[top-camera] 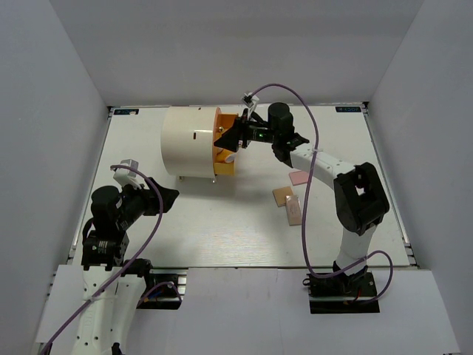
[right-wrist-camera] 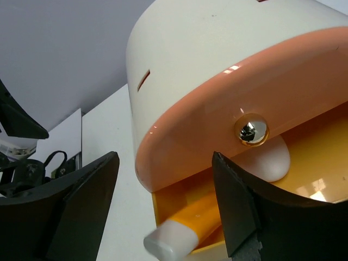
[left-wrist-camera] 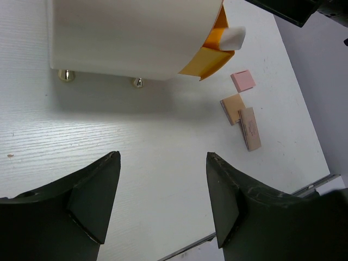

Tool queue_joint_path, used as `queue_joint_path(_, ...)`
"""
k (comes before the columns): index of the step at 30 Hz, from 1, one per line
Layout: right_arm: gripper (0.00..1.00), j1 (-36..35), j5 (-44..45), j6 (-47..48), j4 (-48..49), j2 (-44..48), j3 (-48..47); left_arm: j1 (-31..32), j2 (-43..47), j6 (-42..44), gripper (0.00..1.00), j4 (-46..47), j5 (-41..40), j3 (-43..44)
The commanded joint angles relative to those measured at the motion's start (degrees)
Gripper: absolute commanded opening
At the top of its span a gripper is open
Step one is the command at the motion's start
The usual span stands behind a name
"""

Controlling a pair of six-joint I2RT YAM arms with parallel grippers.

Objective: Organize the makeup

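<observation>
Makeup sits in two spots as I watch from here. Three flat pieces lie on the white bench [top-camera: 222,237] to the right of the cream round case [top-camera: 191,142]: a pink square [left-wrist-camera: 242,81] farthest from the arm bases, a tan square [left-wrist-camera: 231,106] just beside it, and a long beige piece [left-wrist-camera: 250,128] touching the tan one's near corner. The case rests on small gold feet [left-wrist-camera: 65,75], and its orange front [right-wrist-camera: 228,98], which carries a gold knob [right-wrist-camera: 250,129], faces right. Below that front an orange drawer [top-camera: 225,164] stands open. Inside the drawer I can see a white oval compact [right-wrist-camera: 269,160] and an orange tube with a white cap [right-wrist-camera: 182,231], with the cap end pointing out toward my right wrist camera. My right jaws are at the drawer's mouth, spread wide, with one finger on either side of the opening and nothing pinched between them. My left jaws are spread too and hold nothing. They hang above the bench on the left side, well apart from the case and from the three loose pieces.
</observation>
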State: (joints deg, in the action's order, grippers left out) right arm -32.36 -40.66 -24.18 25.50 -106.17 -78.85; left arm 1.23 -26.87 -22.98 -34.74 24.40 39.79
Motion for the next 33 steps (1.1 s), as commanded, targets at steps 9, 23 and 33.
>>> queue_joint_path(9,0.71,1.0,-1.7,7.5,-2.6,4.6,-6.5,-0.3,-0.5,0.0,0.74,0.5,-0.1,-0.2)
queue_joint_path(23,0.00,5.0,15.4,22.9,-23.4,13.9,1.0,-0.3,-5.1,-2.8,0.30,3.1,-11.4,2.4)
queue_joint_path(33,0.00,4.8,23.4,27.2,-31.3,7.4,-1.5,-0.3,-20.8,-7.9,0.49,14.6,-17.6,12.6)
